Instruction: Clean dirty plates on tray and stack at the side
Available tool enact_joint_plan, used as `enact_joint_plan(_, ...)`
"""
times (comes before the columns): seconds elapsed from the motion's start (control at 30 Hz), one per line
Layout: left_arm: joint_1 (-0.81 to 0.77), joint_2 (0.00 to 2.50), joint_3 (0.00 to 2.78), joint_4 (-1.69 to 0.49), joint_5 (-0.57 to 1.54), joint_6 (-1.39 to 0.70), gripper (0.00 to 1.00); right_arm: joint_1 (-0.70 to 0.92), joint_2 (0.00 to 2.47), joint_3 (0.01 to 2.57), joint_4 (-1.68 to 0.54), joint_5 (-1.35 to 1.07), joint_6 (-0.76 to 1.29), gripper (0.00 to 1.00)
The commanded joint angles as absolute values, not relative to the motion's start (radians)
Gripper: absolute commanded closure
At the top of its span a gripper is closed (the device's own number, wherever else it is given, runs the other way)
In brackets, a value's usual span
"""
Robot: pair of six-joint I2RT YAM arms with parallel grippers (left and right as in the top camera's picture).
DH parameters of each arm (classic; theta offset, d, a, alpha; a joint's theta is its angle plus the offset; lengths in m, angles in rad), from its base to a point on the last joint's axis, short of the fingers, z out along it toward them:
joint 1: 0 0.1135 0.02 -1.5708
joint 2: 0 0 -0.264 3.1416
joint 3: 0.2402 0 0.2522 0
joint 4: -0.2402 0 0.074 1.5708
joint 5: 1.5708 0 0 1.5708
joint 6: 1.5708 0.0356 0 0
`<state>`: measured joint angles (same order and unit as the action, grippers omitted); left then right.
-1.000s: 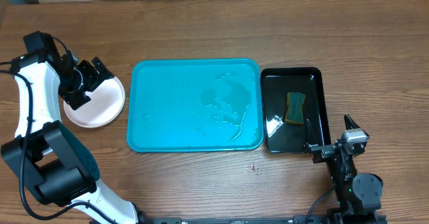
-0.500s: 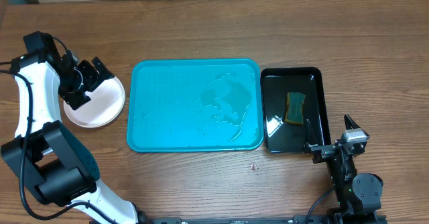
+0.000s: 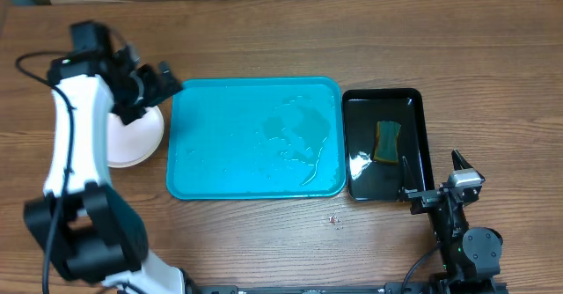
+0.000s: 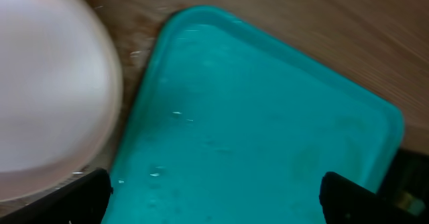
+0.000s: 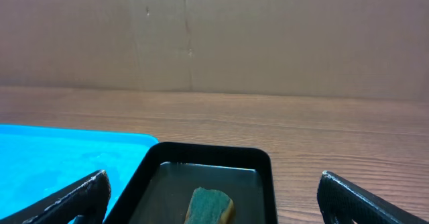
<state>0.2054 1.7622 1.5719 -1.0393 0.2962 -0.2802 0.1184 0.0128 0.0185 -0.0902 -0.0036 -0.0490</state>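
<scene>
The turquoise tray (image 3: 220, 166) lies mid-table, wet, with no plates on it; it also fills the left wrist view (image 4: 268, 117). White plates (image 3: 141, 140) sit stacked just left of the tray, partly hidden by my left arm. Only the top one shows, and I cannot tell how many lie under it. It shows blurred in the left wrist view (image 4: 47, 96). My left gripper (image 3: 156, 81) is open and empty above the tray's far left corner, next to the plates (image 4: 214, 200). My right gripper (image 3: 437, 178) is open and empty near the front right (image 5: 214, 200).
A glossy black tray (image 3: 413, 144) holding water and a green-yellow sponge (image 3: 387, 142) stands right of the turquoise tray; both show in the right wrist view, the tray (image 5: 208, 153) and the sponge (image 5: 211, 207). A cardboard wall stands behind the table.
My left arm has lifted off the plates and swung right and back, so its gripper is now over the tray's far left corner. The right arm has not moved.
</scene>
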Motion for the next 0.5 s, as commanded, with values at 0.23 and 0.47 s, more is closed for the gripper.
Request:
enact_joint_plan(0.23,0.004,1.32,1.574,-1.039,0.304,-0.258,0.0,0.117,0.003,0.008,-0.084,-0.012,-0.053,0.0)
enact_joint_plan(0.47,-0.001,1.055,1.573,-1.055,0.249,-0.247,0.0,0.117,0.003,0.008,-0.084,-0.012,-0.053,0.0)
